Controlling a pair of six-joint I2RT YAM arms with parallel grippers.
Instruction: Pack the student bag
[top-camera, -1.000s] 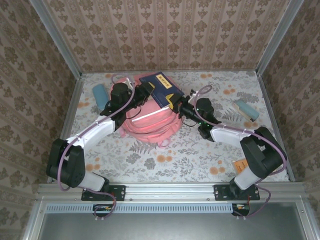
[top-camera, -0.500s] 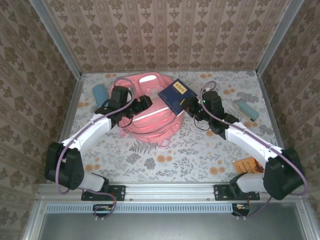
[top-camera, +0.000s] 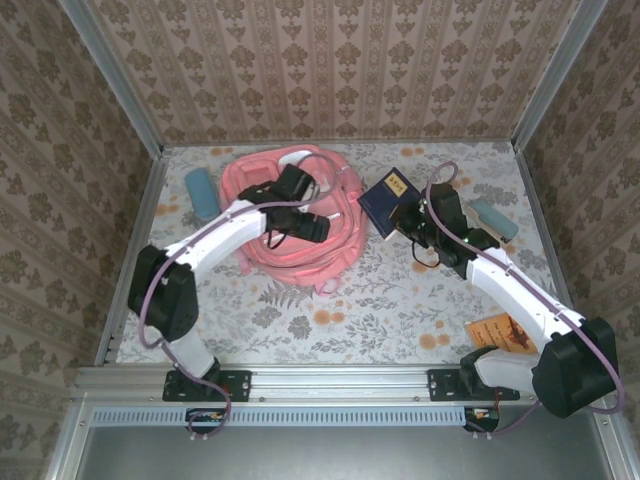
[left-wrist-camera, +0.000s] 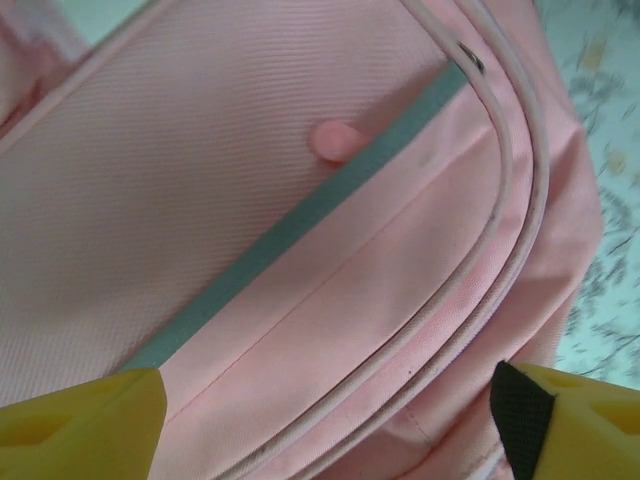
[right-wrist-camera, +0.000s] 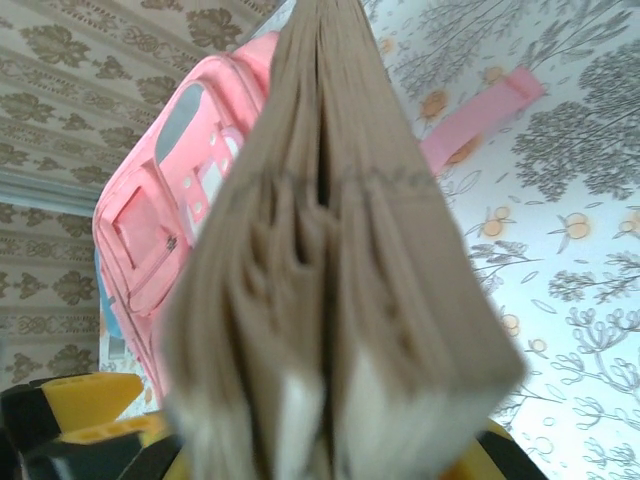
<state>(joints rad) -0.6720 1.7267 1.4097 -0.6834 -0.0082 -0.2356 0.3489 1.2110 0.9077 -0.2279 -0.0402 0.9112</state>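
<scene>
- Nearest the arm bases, an orange booklet (top-camera: 497, 330) lies flat on the floral table (top-camera: 400, 300), just beside the right arm's lower joint.
- Mid-table, left of centre, is the student bag (top-camera: 300, 255). It's lying flat, front side up, with a pink strap (top-camera: 325, 288) poking out toward the near edge.
- The left gripper (top-camera: 308, 226) hangs right over the middle of the bag, arm reaching across it from the left.
- From the left wrist view, its yellow fingers (left-wrist-camera: 80, 420) sit wide apart with nothing between them. You only see pink fabric below, a grey reflective stripe (left-wrist-camera: 300, 225) running diagonally and a little pink zip tab (left-wrist-camera: 335, 140) next to it.
- Can't tell if the fingertips actually touch the fabric.
- The right gripper (top-camera: 410, 215) is to the right of the bag, jaws clamped on a dark blue book (top-camera: 388, 200) with a yellow label, holding it by its right-hand edge.
- The book is near the bag but apart from it, and tilted.
- The right wrist view looks straight down the book's page edges (right-wrist-camera: 340, 250), slightly fanned, with the bag (right-wrist-camera: 150, 220) off behind it on the left.
- Further back, a light blue case (top-camera: 200, 193) lies on the table left of the bag.
- A teal case (top-camera: 492, 218) sits on the right side, just past the right arm's wrist.
- At the very back and on both sides there's patterned wallpaper (top-camera: 330, 70).
</scene>
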